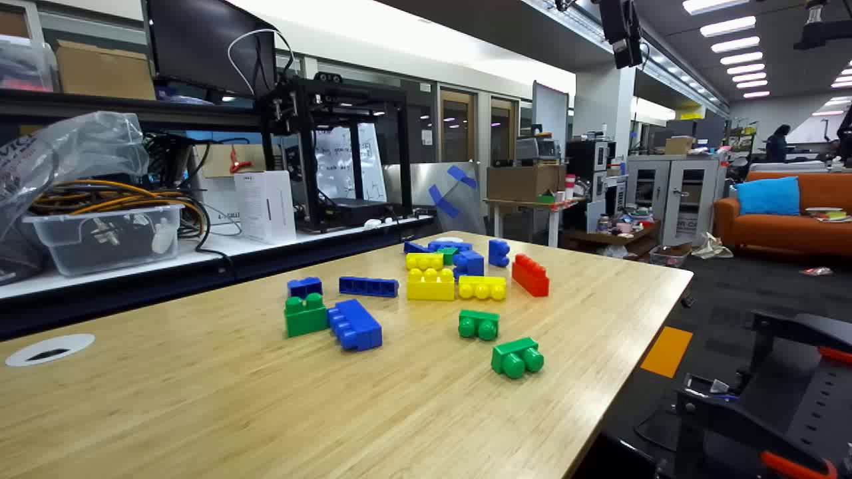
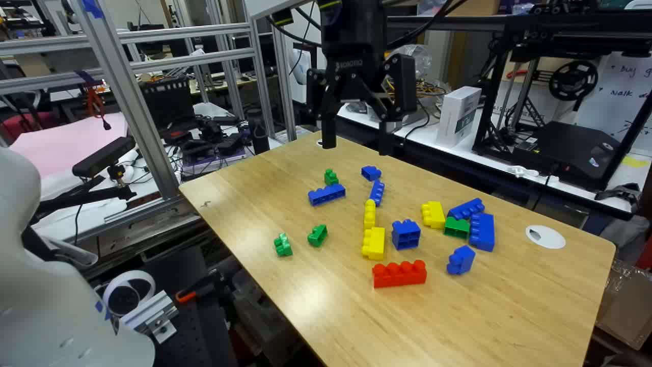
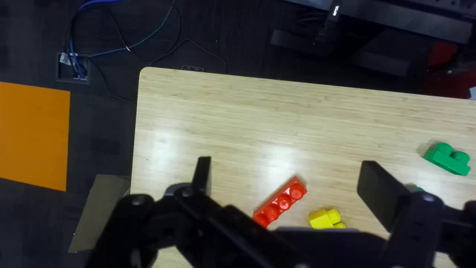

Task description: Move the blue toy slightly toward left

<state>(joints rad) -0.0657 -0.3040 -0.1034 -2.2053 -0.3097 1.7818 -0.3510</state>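
Note:
The blue toy, a chunky squarish blue brick, lies on the table among other bricks. It also shows in an exterior view, behind the yellow bricks. In the wrist view it is out of sight; the gripper body covers the lower part of that picture. My gripper is open and empty, high above the table and apart from every brick. In the wrist view its open fingers stand wide apart, with the red brick and part of a yellow brick seen below between them.
A red brick and a yellow brick lie close to the blue toy. Another blue brick, a green brick and a long blue bar lie to its right. Several more bricks are scattered around. The table edge shows in the wrist view.

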